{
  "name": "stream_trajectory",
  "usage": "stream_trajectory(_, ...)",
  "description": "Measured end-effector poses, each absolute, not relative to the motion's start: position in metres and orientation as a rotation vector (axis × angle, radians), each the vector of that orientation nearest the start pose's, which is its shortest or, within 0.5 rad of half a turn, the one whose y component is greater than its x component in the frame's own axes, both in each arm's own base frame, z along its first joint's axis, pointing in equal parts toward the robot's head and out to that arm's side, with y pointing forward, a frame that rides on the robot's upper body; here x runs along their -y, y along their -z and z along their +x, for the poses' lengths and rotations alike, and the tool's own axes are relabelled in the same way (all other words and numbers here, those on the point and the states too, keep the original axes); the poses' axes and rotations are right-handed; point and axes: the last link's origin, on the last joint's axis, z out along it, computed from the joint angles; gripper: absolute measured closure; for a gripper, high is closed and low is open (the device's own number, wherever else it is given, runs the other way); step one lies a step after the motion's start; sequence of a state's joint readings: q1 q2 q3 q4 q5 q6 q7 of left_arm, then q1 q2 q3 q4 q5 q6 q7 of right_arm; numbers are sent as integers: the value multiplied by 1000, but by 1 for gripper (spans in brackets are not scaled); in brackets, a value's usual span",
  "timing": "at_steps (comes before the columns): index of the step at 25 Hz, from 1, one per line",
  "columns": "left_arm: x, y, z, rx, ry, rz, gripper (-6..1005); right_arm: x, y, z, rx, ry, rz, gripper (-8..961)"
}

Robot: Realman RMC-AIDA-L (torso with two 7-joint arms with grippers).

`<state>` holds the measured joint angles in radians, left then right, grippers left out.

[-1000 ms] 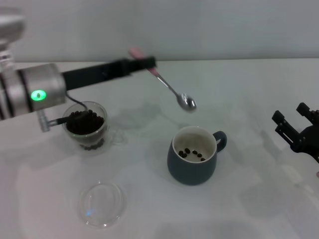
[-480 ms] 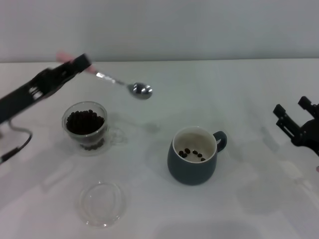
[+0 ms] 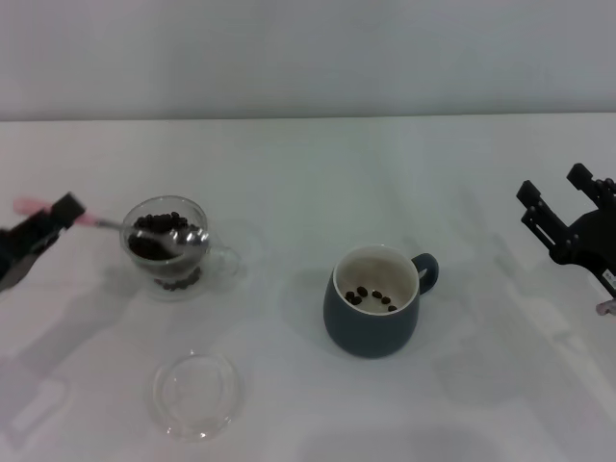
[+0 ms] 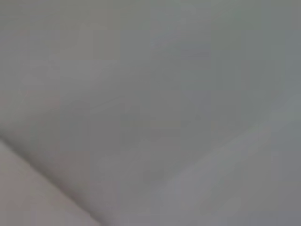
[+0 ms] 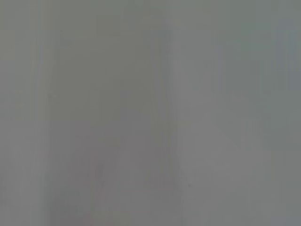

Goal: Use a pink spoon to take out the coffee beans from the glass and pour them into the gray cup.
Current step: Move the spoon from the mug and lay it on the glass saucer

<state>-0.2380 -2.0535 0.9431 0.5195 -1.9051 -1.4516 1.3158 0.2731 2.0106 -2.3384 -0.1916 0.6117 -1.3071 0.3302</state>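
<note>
— Which step is this, would you say?

— Bringing the spoon back to put it down. The left gripper (image 3: pixel 43 231) is raised over the left edge of the table, pinching the pale pink end of the pink spoon (image 3: pixel 144 231), and the shiny bowl of the spoon passes over the mouth of the glass (image 3: pixel 168 248), above the coffee beans (image 3: pixel 154 236).

— And next?

— I'd guess it has to lower the spoon to the table and let go. The cup stands well apart to the right, handle pointing away from the glass, with only a few beans on its cream bottom.

— The glass looks full?

— Mostly, a dark heap. It's clear and rounded.

— The right gripper (image 3: pixel 568 226)?

— Parked at the far right, fingers spread, holding nothing.
</note>
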Motion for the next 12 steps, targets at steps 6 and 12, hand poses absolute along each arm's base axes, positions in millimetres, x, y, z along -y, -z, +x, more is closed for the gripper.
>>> stream_trajectory(6,-270,-16,-333,1593,1329,-1917,870,-274,14,348,-532,-770,-1784,200)
stream_trajectory(12,-257,-14,-342,1647,1239,-1975,869,-271,15,350,-540,-761,-1785,200)
